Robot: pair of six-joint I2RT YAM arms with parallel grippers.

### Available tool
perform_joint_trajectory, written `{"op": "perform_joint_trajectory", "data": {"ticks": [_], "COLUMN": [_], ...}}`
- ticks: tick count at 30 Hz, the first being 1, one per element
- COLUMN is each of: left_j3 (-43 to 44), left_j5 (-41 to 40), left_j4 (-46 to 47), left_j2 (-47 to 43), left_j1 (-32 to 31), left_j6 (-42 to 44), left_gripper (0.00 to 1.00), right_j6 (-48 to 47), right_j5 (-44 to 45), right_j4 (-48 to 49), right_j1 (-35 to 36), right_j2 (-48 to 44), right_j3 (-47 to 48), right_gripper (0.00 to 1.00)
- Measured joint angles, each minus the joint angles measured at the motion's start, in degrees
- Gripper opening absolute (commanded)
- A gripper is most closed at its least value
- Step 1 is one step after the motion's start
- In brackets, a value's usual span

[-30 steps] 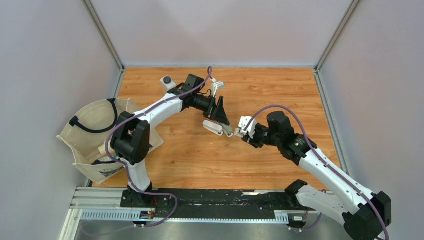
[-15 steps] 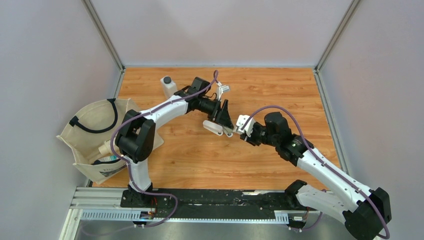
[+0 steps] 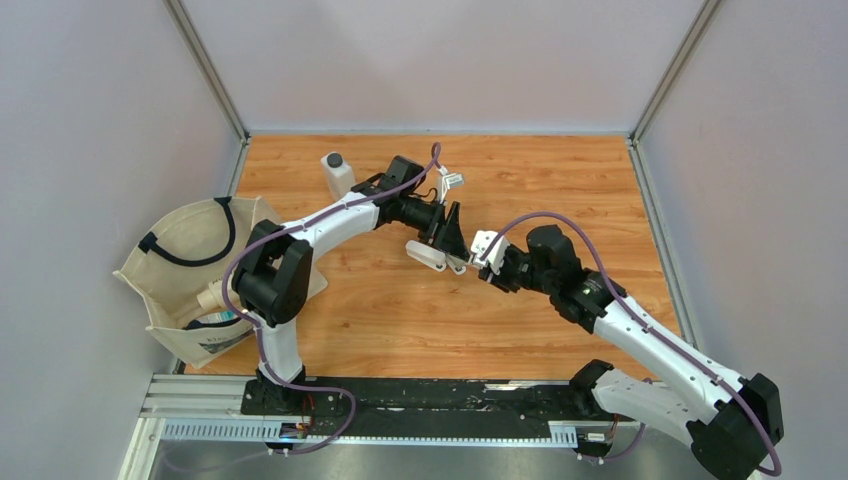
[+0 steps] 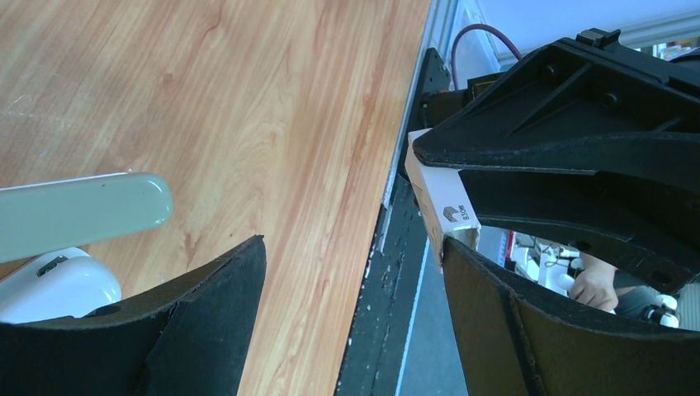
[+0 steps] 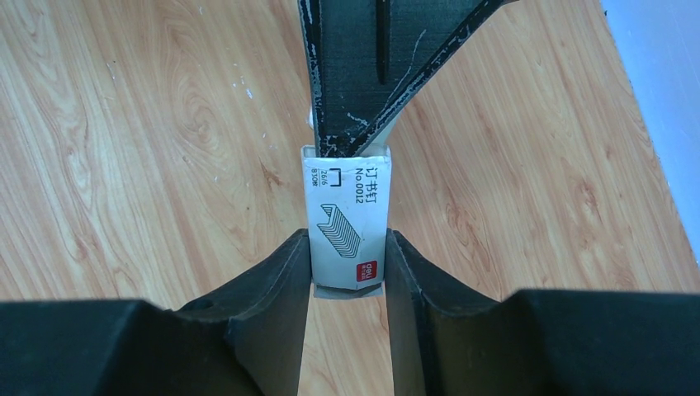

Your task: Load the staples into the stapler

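The staples are a small white box [image 5: 347, 221] printed with a staple drawing, pinched between the fingers of my right gripper [image 5: 347, 235] above the wooden table. In the top view this box [image 3: 486, 245] is at the table's middle, held by the right gripper [image 3: 493, 256]. My left gripper [image 4: 353, 242] stands open. Its right fingertip [image 4: 462, 256] touches the box's far end [image 4: 442, 210]. The stapler [image 3: 427, 254], white with a pale green part [image 4: 82, 214], lies on the table just left of the left gripper [image 3: 452, 250].
A white bottle [image 3: 337, 172] stands at the back left of the table. A canvas tote bag [image 3: 185, 250] holding another bottle [image 3: 214, 297] sits at the left edge. Metal rails and grey walls bound the table.
The right gripper holds the box at the left gripper's fingertip. The left arm has swung slightly right, uncovering a little more of the white bottle.
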Motion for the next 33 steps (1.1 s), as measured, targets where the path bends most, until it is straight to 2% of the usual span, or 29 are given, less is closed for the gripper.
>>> {"op": "perform_joint_trajectory", "data": {"ticks": [33], "left_j3": [0.87], "left_j5": [-0.50], "left_j4": [-0.42], "left_j2": [2.05], "left_j1": [-0.87], "left_j6": [0.17], "left_gripper": [0.84], "right_j6": [0.42], "right_j5": [3.45], "right_j4": [0.28], "right_j1": [2.40], "right_j2": [1.29], "right_j3": [0.00], "right_gripper": [0.38]}}
